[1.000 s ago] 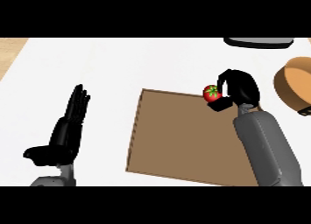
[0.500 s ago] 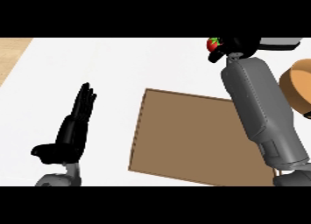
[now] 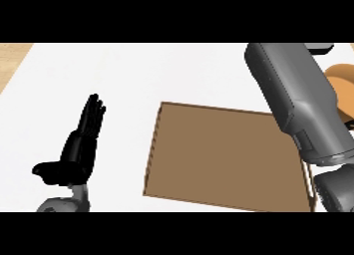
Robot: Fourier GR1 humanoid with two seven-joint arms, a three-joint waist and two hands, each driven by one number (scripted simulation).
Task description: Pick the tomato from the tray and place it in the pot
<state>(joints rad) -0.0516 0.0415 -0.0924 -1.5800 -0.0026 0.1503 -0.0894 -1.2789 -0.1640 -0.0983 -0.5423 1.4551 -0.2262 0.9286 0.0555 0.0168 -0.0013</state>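
Counter (image 3: pixel 135 74), white: one, carrying all items below.

Left hand (image 3: pixel 75 149): one, near the counter's near-left corner, resting open, fingers straight and together pointing to the far edge, thumb out to the side, holding nothing.

Tray (image 3: pixel 216 154): one, flat, brown, square, slightly turned, at the near edge right of centre; its visible surface is bare.

Right forearm (image 3: pixel 297 94): one, grey, crossing the tray's right edge and running to the far-right corner. It covers the tray's far-right corner and part of the pot. The right hand lies beyond the view, so its state cannot be told.

Pot (image 3: pixel 349 89): one, orange-brown, at the right edge, left part hidden.

Dark grey object (image 3: pixel 321 48): one, far-right corner, mostly hidden.

Tomato: not seen; place cannot be told.
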